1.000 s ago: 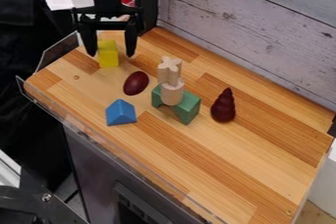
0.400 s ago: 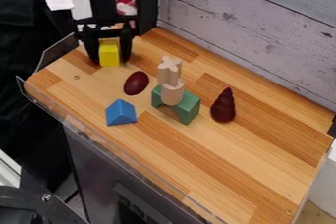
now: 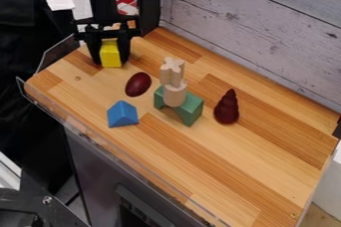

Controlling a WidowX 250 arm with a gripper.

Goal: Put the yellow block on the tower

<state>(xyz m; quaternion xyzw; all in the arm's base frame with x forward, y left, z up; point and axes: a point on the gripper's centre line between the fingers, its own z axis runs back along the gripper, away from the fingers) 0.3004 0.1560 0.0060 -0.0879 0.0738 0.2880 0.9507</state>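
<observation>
And here's the black arm [image 3: 102, 2], in from the top edge at upper left, near upright, a thin cable looping beside it! The end effector [image 3: 111, 65] points down, low over the surface, its two fingers roughly parallel, slightly apart.

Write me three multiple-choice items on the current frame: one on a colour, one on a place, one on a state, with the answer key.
1. What colour is the arch at the base of the tower?
A) Blue
B) Yellow
C) Green

2. Where is the yellow block?
A) Between the fingers of the end effector
B) On top of the tower
C) Under the arch

3. How does the dark red swirled piece stand?
A) Upside down
B) Upright
C) On its side

Key:
1 C: its visible faces are green.
2 A: a finger flanks it on each side.
3 B: its narrow tip points up.
</observation>
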